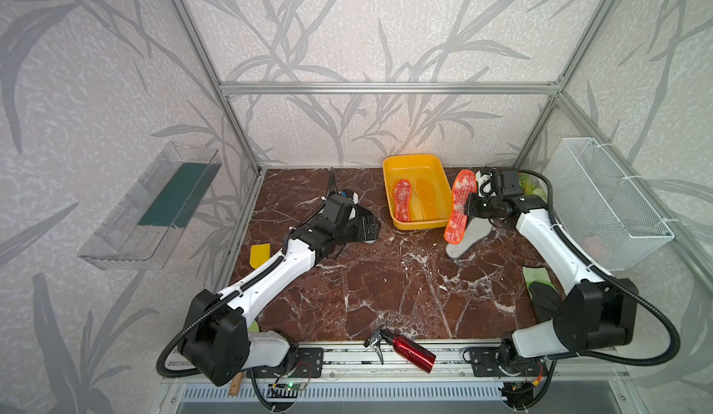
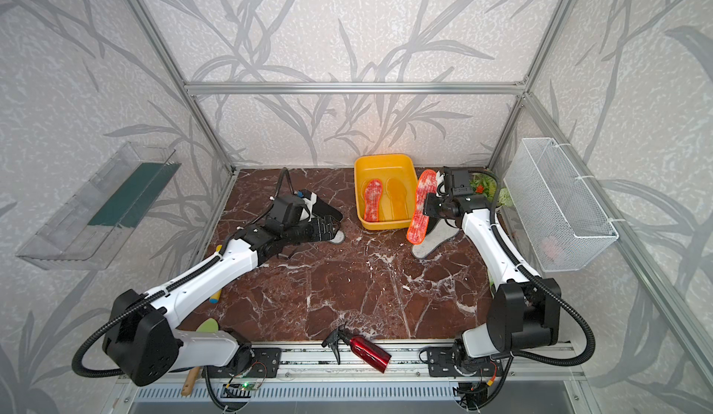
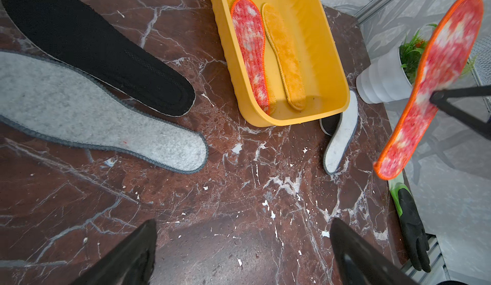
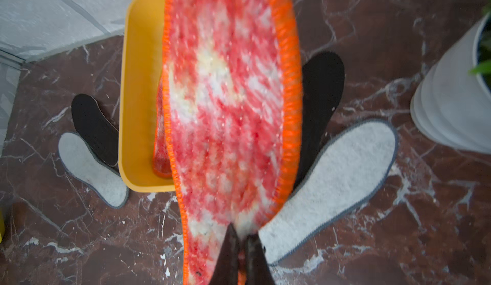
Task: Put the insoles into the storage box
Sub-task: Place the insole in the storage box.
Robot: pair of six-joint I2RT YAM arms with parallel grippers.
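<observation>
The right pincer point(image 4: 240, 233) is pinched on the edge of a red-orange mottled insole point(image 1: 459, 207), held in the air just beside the yellow storage box point(image 1: 414, 156). The insole's long axis runs roughly along the box's length. The box lies to this pincer's left, and this arm is nearer. The left pincer point(image 3: 243, 221) gapes wide and empty over the brown marble tabletop point(image 1: 386, 288), where a grey felt insole point(image 3: 79, 111) and a black insole point(image 3: 93, 44) lie. The walls are leaf-patterned.

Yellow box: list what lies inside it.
In the yellow box lie a red mottled insole and a yellow insole, side by side. Anything beneath them is covered.
</observation>
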